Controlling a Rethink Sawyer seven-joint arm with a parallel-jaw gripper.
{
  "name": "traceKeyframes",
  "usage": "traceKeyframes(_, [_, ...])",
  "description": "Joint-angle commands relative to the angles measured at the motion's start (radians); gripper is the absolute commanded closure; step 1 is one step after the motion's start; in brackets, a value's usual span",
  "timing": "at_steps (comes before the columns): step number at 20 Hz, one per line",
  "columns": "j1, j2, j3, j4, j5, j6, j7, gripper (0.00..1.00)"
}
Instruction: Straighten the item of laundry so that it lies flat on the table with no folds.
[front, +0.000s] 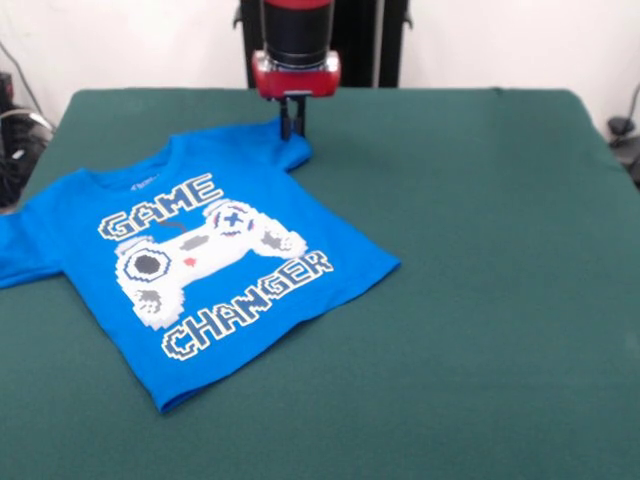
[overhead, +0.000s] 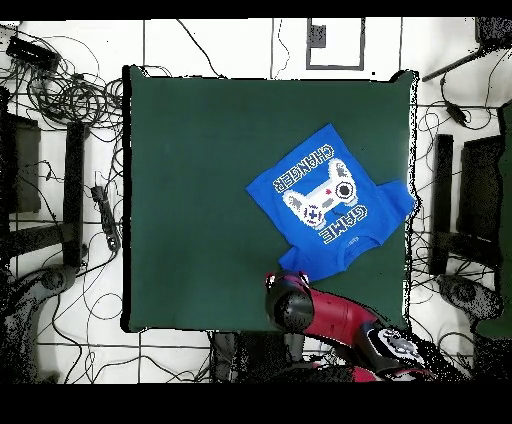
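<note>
From my station I see the red and black arm (front: 296, 40) coming straight down at the far side of the large table covered in dark green felt-like cloth (front: 480, 260), its wrist vertical and its red collar just above the fabric. The dark gripper (front: 292, 125) points down at the tip of one sleeve of the small bright blue short-sleeved T-shirt (front: 200, 260), right where that sleeve bunches into a small raised fold. The fingers look drawn close together at the cloth, but I cannot tell from either view whether they are actually clamped on the sleeve or only touching it.

In the overhead view the arm (overhead: 330, 315) reaches in from the table's (overhead: 200, 180) bottom edge, lying at a slant with its red end (overhead: 288, 300) over the shirt's (overhead: 325, 195) lower corner; the gripper itself is hidden under the wrist there.

The shirt lies print-up, turned at an angle to the table edges, on the side of the table that is left in the front view. The dark pixel lettering "GAME CHANGER" and the white game controller print (front: 205, 262) read clearly, and the body looks mostly flat. The other sleeve reaches the table's edge at the left of the front view. Cables (overhead: 60, 90) lie on the floor around the table.
</note>
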Motion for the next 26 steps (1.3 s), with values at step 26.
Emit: traceKeyframes(26, [0.101,0.045,0.183,0.131,0.160,-0.065,0.324,1.00])
